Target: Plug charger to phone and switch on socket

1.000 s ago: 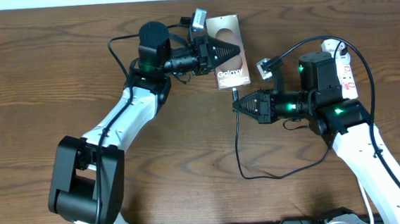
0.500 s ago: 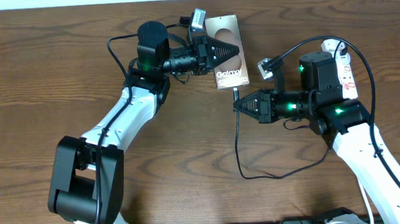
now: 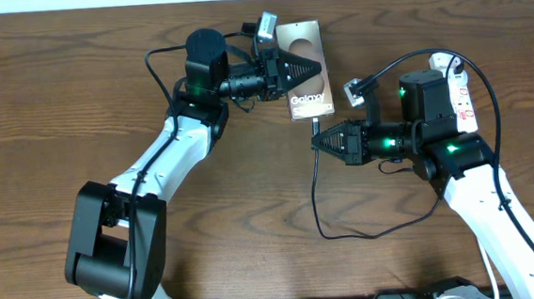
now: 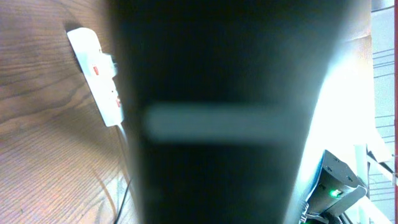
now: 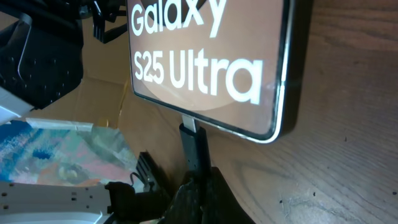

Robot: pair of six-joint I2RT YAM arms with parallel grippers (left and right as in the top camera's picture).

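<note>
Since the earlier frames almost nothing has shifted: both arms, the phone (image 3: 308,101) and the socket (image 3: 461,89) keep their places, and only the slack loop of cable lies a little differently.

Right gripper (image 3: 317,138): fingers pressed together on the charger (image 3: 316,188), pinching it just behind the plug tip (image 5: 193,144). It points left, just below the phone's lower short edge. In the right wrist view the plug tip stands up out of the fingertips and meets the middle of that edge; how far it is seated cannot be told.

Left gripper (image 3: 316,68): fingers closed to a point, lying across the middle of the phone from the left, with the phone held between them. The left wrist view is mostly a dark blur.

Phone: held up above the table (image 3: 38,109), screen up, near the far edge, between the two arms.

Charger cable: runs from the plug toward the near edge, bends right in a loose loop and passes under the right arm.

Socket: white strip with red marks at the far right, partly covered by the right arm, well apart from the phone.
</note>
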